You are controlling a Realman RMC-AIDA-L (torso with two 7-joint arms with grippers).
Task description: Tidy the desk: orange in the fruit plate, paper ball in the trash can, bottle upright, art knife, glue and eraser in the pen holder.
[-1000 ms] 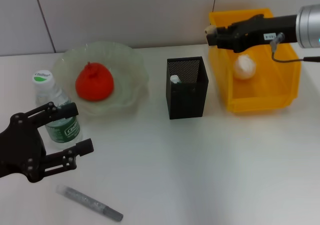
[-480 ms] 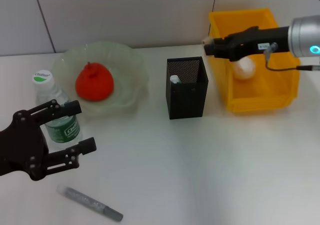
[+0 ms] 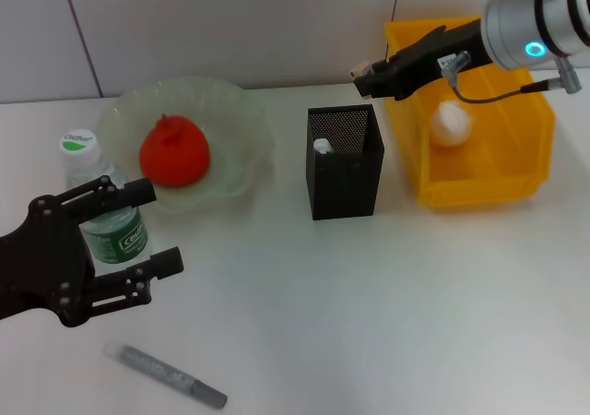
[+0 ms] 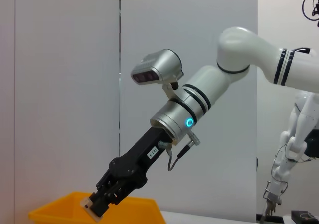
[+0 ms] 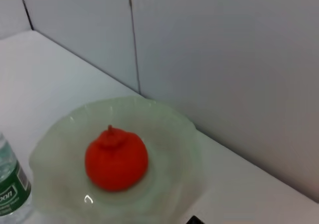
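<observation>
Since the glue lies nearest the robot on the white surface, it looks like the item most exposed to trouble: its long axis runs slantwise across the front of the surface, the darker tip pointing toward the robot's right and slightly nearer, the pale end toward the left. Just beyond it hangs the left gripper, fingers spread wide and holding nothing. If that gripper drops without turning to straddle the stick across its width, I judge it could roll or skid the thin thing away rather than pinch it.

Close behind the left gripper stands the bottle, upright with its cap up; a careless swing of the open fingers could knock it over again. Farther back the orange sits in the fruit plate, stem nub up.

In the middle the pen holder stands upright, something pale showing inside. Above and beyond its far right corner hovers the right gripper, closed on a small pale block that I take for the eraser. A release from here might miss the narrow mouth or strike the rim. Farthest right, the trash can already holds the paper ball.
</observation>
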